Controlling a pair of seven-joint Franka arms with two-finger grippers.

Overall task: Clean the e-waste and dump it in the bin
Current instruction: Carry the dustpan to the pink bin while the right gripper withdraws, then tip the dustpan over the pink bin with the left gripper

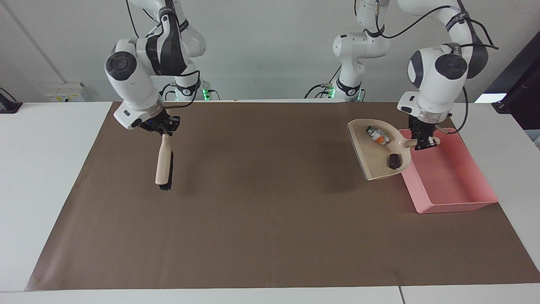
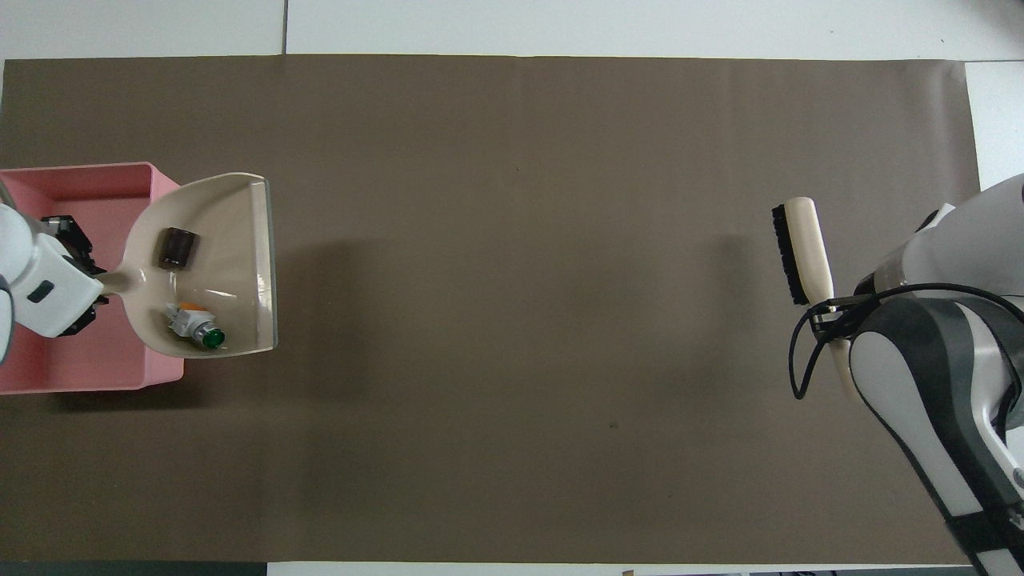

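The e-waste lies in a beige dustpan (image 1: 371, 158) (image 2: 232, 232): a white block with a green end (image 1: 376, 134) (image 2: 196, 326) and a small black piece (image 1: 394, 160) (image 2: 176, 246). My left gripper (image 1: 424, 142) (image 2: 76, 276) is shut on the dustpan's handle and holds the pan in the air. Handle and gripper are over the pink bin (image 1: 457, 207) (image 2: 96, 166); the pan's mouth reaches out over the mat. My right gripper (image 1: 165, 128) (image 2: 832, 308) is shut on the handle of a beige brush (image 1: 162, 162) (image 2: 804, 244), which hangs with its black bristles down over the mat.
A brown mat (image 1: 261, 211) (image 2: 512, 320) covers most of the white table. The bin sits on the mat at the left arm's end. The brush hangs over the right arm's end.
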